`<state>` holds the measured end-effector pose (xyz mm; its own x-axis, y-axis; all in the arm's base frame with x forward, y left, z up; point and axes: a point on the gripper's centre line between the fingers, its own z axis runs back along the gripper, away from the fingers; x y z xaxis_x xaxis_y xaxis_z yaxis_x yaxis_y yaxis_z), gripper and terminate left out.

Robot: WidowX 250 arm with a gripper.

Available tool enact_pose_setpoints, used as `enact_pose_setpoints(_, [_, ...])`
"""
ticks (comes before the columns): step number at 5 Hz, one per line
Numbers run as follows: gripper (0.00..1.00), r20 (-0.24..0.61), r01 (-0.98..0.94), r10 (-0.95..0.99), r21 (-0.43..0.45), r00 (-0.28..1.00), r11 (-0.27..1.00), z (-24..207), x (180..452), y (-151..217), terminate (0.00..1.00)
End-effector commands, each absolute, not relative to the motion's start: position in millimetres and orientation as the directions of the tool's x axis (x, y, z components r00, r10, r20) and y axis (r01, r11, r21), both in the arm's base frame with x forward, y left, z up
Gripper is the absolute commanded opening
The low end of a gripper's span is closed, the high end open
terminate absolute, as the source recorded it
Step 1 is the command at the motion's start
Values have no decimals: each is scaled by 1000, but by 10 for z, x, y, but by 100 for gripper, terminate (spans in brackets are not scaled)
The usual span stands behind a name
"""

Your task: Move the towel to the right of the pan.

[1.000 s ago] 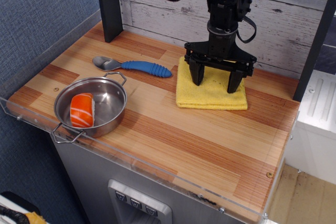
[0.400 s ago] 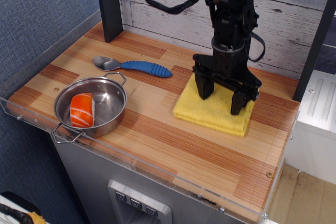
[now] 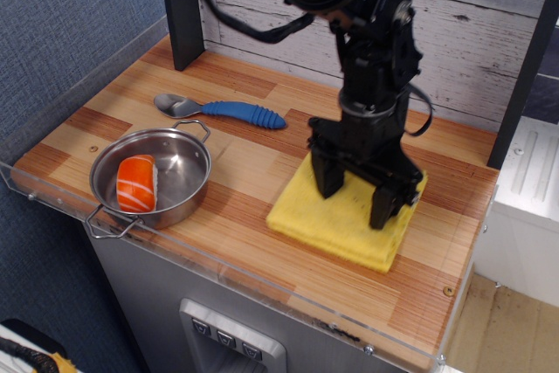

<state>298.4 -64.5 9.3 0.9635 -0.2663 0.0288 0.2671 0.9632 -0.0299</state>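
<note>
While the black arm drops almost straight down from the top of the view, its hand (image 3: pixel 355 194) stands vertical over the towel (image 3: pixel 342 219), wrist above and two dark fingers (image 3: pixel 327 176) pointing down. The fingers are spread wide apart, both tips pressed onto the yellow cloth, one near its left part and one near its right edge; nothing is pinched between them, so the hand is released and only bearing down.

The towel lies flat on the table (image 3: pixel 262 242), well apart from the pan (image 3: pixel 153 176) and to the right of it. The cloth is square, so it has no clear long axis; it sits nearly square with the table, one side toward the front edge of the table and another toward the back wall.

A second ago the towel lay farther back, turned at an angle to the table's boards, close to the blue-handled spoon (image 3: pixel 218 111). Since then towel and hand have come forward and the cloth has rotated. The pan, holding an orange-and-white piece (image 3: pixel 136 184), has not moved.
</note>
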Motion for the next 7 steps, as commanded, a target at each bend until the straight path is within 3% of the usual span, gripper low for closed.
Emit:
enact_pose_setpoints(1, [100,45,287,-286,-17,957,958,198,2762,-677,0])
enact_pose_setpoints(5, [100,15,308,-308,-23,951,951,212,2579,-633,0])
enact_pose_setpoints(7, [100,95,306,-306,10,947,952,528,2750,-618,0])
